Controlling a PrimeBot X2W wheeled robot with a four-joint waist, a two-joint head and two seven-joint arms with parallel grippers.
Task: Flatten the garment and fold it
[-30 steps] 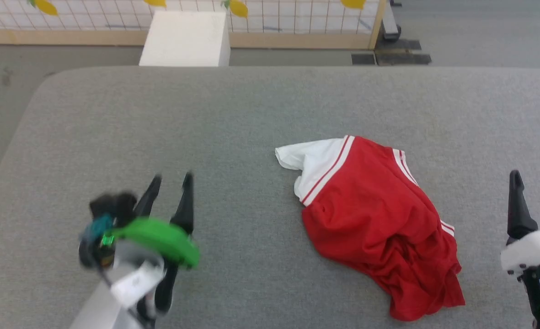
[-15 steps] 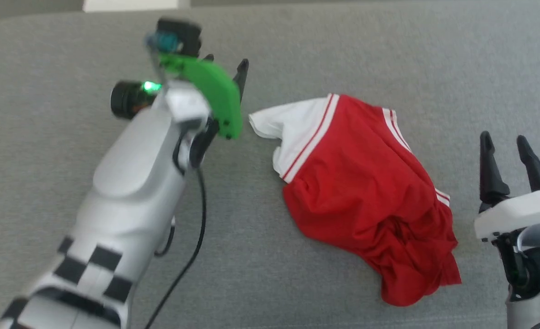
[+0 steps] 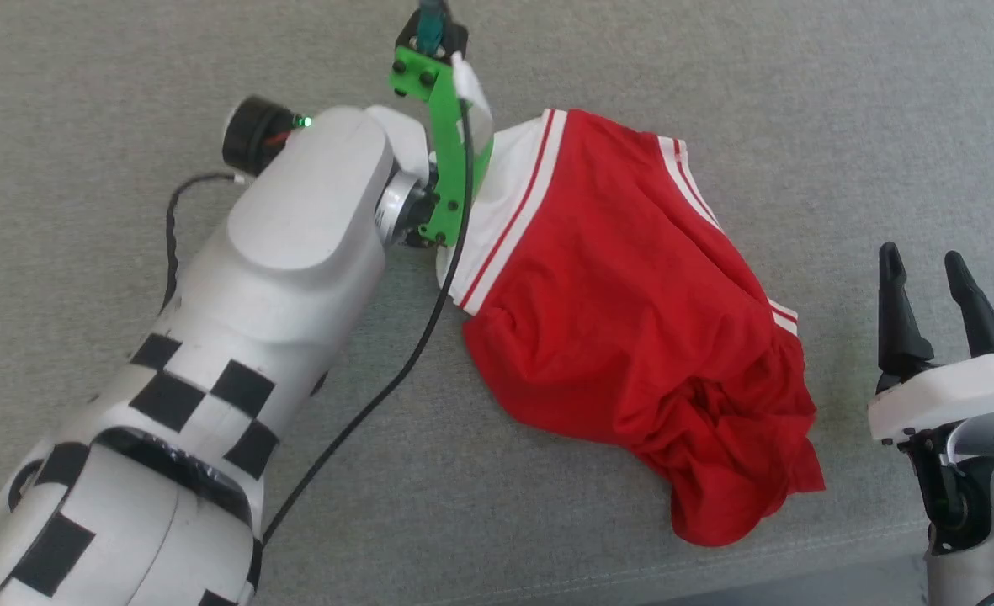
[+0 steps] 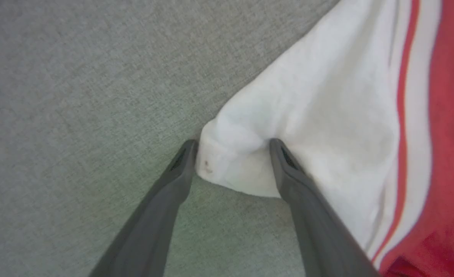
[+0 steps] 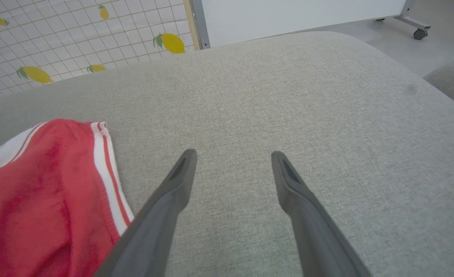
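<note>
Here left fingers (image 4: pixel 165 200), spread wide, straddle the garment (image 4: pixel 326 115) (right fingers (image 5: pixel 161 207) wide too, empty).

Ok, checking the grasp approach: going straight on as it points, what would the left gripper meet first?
The garment, its white sleeve corner lying between the open fingers of the left gripper; the grey cushion likely beneath, depth unclear.

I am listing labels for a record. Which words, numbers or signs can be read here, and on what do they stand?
None can be read.
The shirt: its visible side is plain red and white, no print.
The white tag beside its sleeve: too blurred to read.
</note>
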